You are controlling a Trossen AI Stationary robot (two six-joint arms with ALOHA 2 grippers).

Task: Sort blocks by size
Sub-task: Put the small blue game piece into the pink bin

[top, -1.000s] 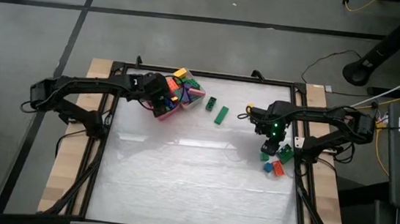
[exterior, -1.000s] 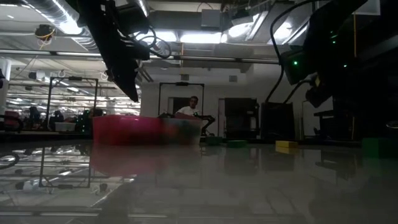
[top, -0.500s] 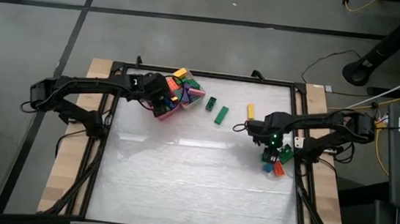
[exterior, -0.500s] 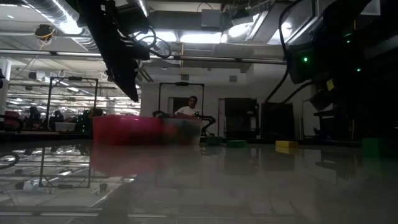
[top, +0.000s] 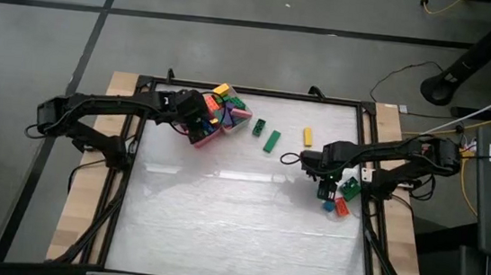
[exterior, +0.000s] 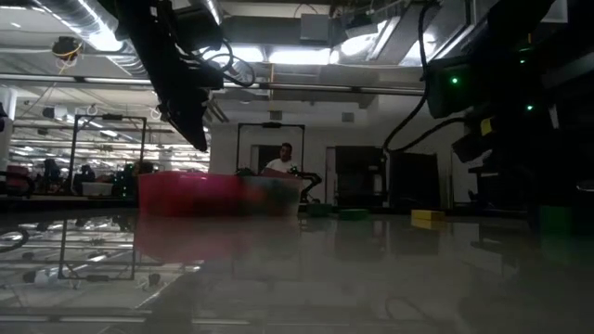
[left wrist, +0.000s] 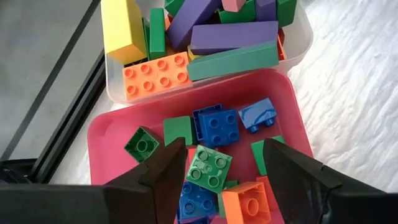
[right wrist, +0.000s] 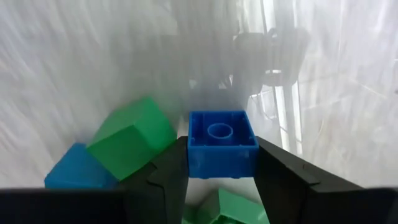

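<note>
My right gripper (top: 325,183) is at the table's right side, over a small pile of short blocks (top: 337,200), and is shut on a blue square block (right wrist: 222,143) that shows its hollow underside. A green block (right wrist: 132,144) and a light blue block (right wrist: 73,168) lie beside it. My left gripper (left wrist: 224,163) hangs open and empty over the pink tray (left wrist: 102,134) of short blocks. The clear tray (left wrist: 301,37) behind it holds long blocks. A yellow bar (top: 308,136) and two green bars (top: 271,140) (top: 260,125) lie flat on the table. My right gripper pinches the blue block's two opposite side walls (right wrist: 191,149) between its two fingers, which come from above and point down. The block sits level with its hollow side up. I cannot tell whether it is clear of the table.
The pink tray (top: 206,129) and the clear tray (top: 231,104) stand together at the far left. A red block (top: 341,205) and a blue block (top: 327,205) lie near the right frame rail (top: 366,212). The white table middle (top: 229,217) is open room. A person (exterior: 281,162) shows far behind.
My right gripper has gone toward the table's near edge and a little left, onto the small pile. The yellow bar, which the arm covered before, now shows.
</note>
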